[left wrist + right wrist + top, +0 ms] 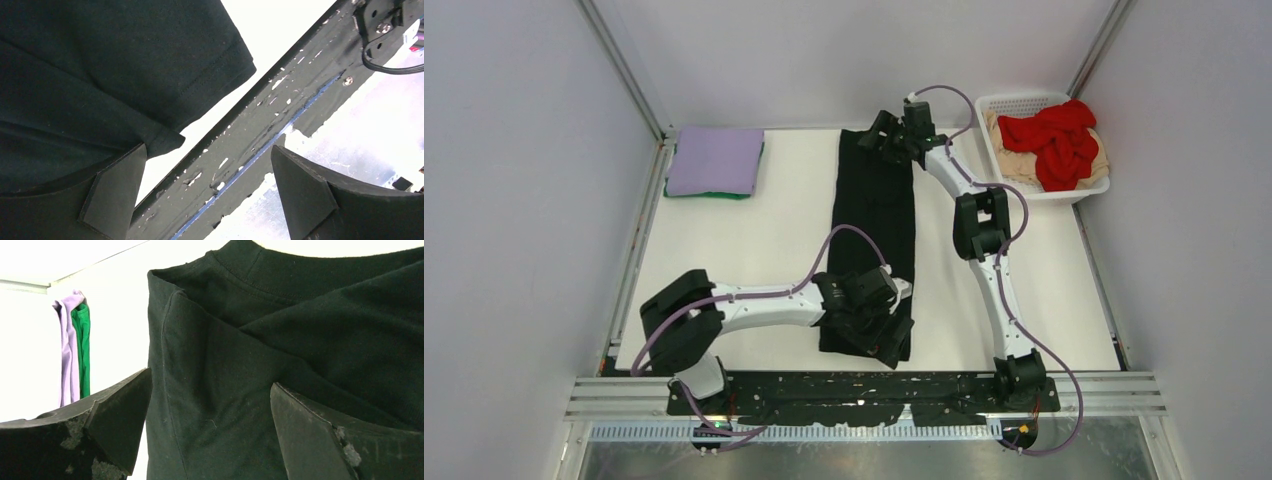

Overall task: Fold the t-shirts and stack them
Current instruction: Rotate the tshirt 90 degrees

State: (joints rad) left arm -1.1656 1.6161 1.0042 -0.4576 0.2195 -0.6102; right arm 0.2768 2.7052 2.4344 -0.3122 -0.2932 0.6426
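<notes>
Left gripper [207, 150] and right gripper [211, 379] both gape wide, empty, at opposite ends of the black t-shirt [874, 205]; each should pinch the edge beneath it evenly before folding.

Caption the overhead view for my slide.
Left gripper and right gripper, both open, at opposite ends of the folded black t-shirt.

White-tubed left arm [764, 306] and right arm [1004, 300], chunky black joints, thin purple cables [849, 229]; black wedge-shaped gripper fingers [320, 440], pads chipped.
</notes>
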